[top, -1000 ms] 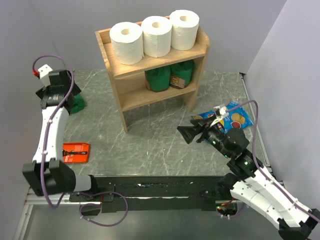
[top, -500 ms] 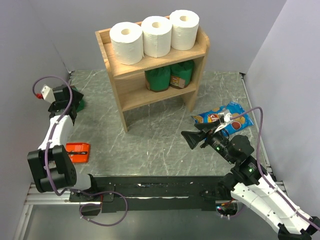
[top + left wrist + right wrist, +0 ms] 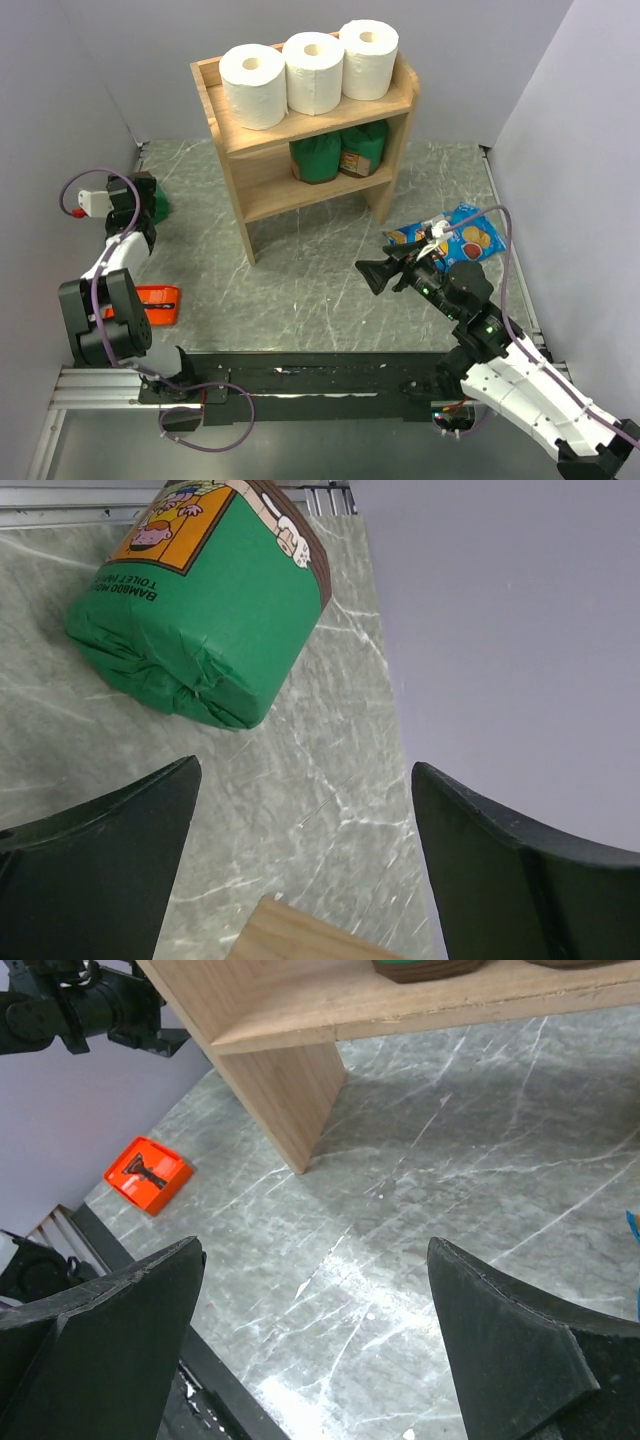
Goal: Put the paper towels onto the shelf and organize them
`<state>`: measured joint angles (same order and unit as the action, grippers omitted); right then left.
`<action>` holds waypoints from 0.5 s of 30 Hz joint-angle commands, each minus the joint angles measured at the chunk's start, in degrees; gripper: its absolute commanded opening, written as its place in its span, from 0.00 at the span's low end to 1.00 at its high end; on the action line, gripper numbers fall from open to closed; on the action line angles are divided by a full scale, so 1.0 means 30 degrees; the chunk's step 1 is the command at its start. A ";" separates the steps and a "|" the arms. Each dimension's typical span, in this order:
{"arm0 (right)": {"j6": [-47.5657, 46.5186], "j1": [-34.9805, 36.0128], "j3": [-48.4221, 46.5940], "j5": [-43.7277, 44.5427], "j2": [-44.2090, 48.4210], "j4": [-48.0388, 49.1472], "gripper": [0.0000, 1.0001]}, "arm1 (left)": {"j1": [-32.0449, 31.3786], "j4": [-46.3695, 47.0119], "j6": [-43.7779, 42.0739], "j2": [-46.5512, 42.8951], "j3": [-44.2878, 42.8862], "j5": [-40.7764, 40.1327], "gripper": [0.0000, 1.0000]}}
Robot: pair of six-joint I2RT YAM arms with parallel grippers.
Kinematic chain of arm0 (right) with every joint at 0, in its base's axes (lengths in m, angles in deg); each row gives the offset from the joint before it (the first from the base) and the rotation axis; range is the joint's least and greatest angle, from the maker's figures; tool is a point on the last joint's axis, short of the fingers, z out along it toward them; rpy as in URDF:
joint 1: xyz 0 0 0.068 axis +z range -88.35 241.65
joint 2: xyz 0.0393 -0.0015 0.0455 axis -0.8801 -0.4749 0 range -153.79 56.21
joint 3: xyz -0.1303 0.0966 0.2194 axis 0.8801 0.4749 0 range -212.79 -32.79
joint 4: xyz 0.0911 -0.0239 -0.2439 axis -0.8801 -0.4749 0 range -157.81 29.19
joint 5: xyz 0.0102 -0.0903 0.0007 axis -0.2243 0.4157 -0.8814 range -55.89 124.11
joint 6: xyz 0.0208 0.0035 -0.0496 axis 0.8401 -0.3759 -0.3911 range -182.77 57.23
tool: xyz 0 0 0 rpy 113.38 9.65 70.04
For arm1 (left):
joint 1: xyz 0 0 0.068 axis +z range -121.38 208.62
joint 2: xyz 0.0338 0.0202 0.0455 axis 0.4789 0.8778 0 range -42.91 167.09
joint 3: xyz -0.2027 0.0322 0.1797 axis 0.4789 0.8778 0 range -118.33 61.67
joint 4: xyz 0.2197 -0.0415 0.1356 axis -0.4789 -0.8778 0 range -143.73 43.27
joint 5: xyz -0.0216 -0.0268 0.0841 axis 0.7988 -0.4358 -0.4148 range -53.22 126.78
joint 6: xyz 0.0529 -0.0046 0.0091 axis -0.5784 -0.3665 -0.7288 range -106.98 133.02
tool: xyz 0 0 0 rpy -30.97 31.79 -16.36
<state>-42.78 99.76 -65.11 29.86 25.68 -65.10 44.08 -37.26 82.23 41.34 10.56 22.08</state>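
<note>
Three white paper towels [image 3: 252, 85], [image 3: 314, 72], [image 3: 367, 58] stand upright in a row on the top tier of the wooden shelf [image 3: 330, 122]. My left gripper [image 3: 141, 193] hangs low by the left wall, far from the shelf, and is open. In the left wrist view the left gripper [image 3: 304, 770] holds nothing, with bare floor between its dark fingers [image 3: 95, 865]. My right gripper [image 3: 374, 275] hovers open over the floor in front of the shelf's right leg. The right gripper [image 3: 315, 1250] is empty in its wrist view too.
Two green packages [image 3: 317, 158], [image 3: 364, 148] sit on the lower tier. Another green package [image 3: 205, 605] lies near the left wall, just beyond my left gripper. A blue chip bag [image 3: 455, 232] lies right of the shelf, and an orange tray [image 3: 153, 305] lies at front left.
My left arm has folded down and back toward its base, bringing its gripper low beside the green package. The right gripper has only shifted slightly. The rolls have not moved.
</note>
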 commanded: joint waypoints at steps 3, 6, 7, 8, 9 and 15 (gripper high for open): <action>-0.0217 0.0071 -0.0625 -0.0428 -0.0782 0.1373 1.00 | 0.0323 0.1763 0.0836 0.1622 -0.0511 0.0152 0.93; -0.0276 0.0100 -0.0566 -0.0196 -0.1104 0.1929 0.99 | 0.0324 0.2841 0.0719 0.2384 -0.0161 0.0272 0.91; -0.0334 0.0100 -0.0537 -0.0136 -0.1279 0.1959 1.00 | 0.0324 0.3254 0.0748 0.2502 0.0130 0.0184 0.90; -0.0393 0.0100 -0.0508 -0.0049 -0.1339 0.1959 1.00 | 0.0353 0.3577 0.0777 0.2648 0.0162 0.0212 0.90; -0.0422 0.0100 -0.0507 0.0010 -0.1455 0.1959 1.00 | 0.0353 0.3957 0.0778 0.3027 0.0162 0.0241 0.90; -0.0452 0.0100 -0.0566 0.0099 -0.1953 0.2193 0.99 | 0.0383 0.5511 0.0221 0.4610 -0.0423 0.0504 0.86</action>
<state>-43.16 99.76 -65.13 29.22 20.61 -61.80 44.91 -27.68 83.45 52.66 10.88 23.07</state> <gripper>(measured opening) 0.994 0.870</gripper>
